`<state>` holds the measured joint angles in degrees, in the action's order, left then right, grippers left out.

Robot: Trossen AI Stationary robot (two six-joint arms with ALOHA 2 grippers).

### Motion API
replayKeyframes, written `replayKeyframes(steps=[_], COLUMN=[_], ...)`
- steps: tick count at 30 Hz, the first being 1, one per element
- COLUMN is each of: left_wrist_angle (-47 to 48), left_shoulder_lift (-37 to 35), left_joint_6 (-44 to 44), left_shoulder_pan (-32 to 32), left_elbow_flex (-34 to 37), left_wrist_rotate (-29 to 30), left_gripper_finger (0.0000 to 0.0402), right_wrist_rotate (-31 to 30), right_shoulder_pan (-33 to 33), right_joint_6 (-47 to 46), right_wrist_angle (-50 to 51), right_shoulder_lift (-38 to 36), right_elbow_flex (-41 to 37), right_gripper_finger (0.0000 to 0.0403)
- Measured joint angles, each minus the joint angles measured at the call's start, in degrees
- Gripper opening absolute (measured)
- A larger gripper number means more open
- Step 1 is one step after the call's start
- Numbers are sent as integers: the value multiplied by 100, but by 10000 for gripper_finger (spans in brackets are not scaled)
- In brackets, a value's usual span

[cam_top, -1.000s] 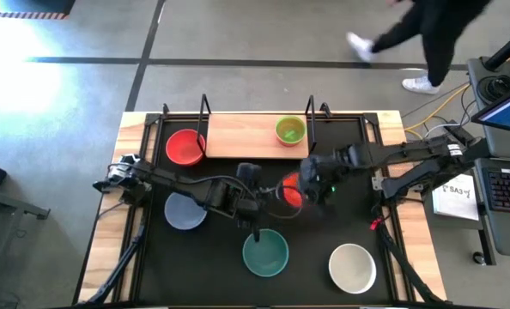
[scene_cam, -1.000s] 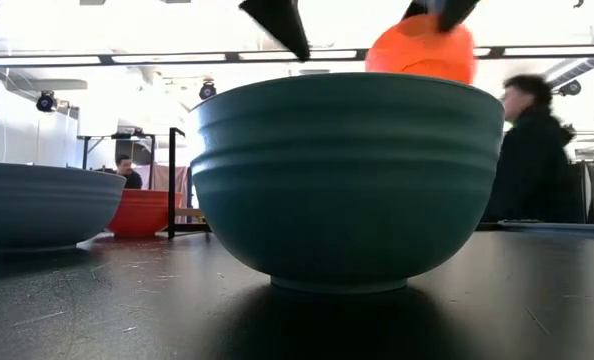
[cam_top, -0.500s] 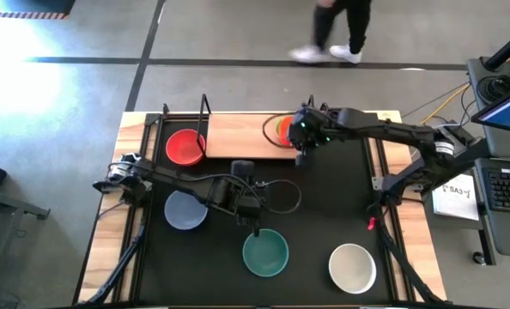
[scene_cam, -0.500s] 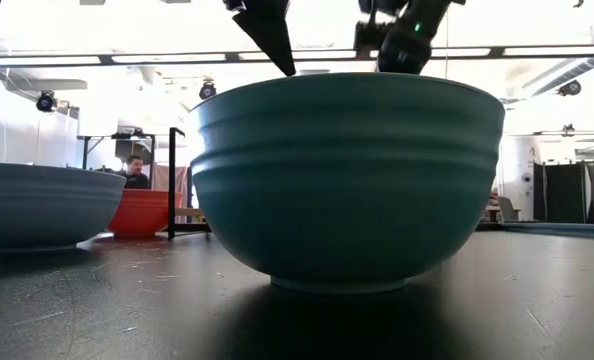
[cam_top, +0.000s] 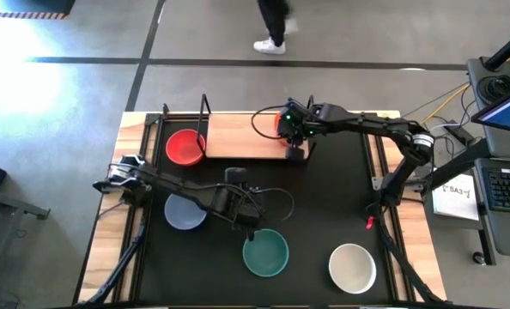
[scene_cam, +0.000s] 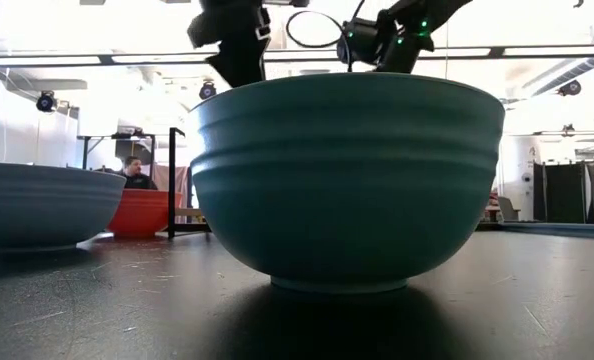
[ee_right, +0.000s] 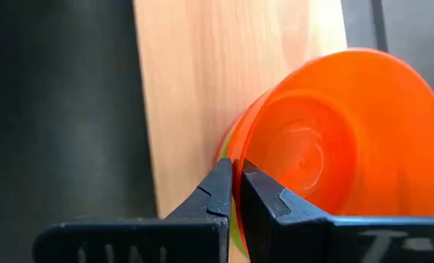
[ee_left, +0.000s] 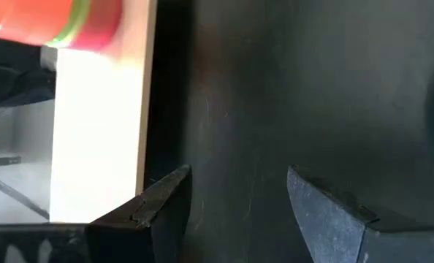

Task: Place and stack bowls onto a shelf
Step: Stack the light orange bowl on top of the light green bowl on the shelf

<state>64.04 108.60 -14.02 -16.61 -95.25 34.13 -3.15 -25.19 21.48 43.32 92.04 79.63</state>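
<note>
Printed writing is visible on the white object at right in the high view. In the right wrist view the right gripper (ee_right: 235, 183) pinches the orange-red bowl (ee_right: 334, 139) by its rim, nested in a green bowl (ee_right: 228, 150) on the shelf (ee_right: 188, 80); the high view hides this under the arm at upper centre. The left gripper (ee_left: 235, 193), fingers spread and empty, hangs over the black mat (cam_top: 324, 215) near the teal bowl (cam_top: 265, 254).

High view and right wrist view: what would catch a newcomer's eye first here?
The right gripper pinches the rim of the orange-red bowl, nested in the green bowl on the shelf. On the black mat, the teal bowl sits just beside the left gripper, whose fingers are open.
</note>
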Motion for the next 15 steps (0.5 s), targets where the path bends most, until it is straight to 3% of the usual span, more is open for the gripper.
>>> replayKeyframes(steps=[4, 15], left_wrist_angle=[-58, -101], left_shoulder_lift=[0, 0], left_joint_6=[-27, -11], left_shoulder_pan=[-42, -60], left_elbow_flex=[106, 122], left_wrist_rotate=[0, 192], left_gripper_finger=[208, 208], right_wrist_rotate=[-388, -393], right_shoulder_pan=[-11, -11], right_joint_6=[38, -204], right_wrist_angle=[-16, 199], right_shoulder_lift=[113, 182], right_elbow_flex=[24, 87], right_gripper_finger=[8, 9])
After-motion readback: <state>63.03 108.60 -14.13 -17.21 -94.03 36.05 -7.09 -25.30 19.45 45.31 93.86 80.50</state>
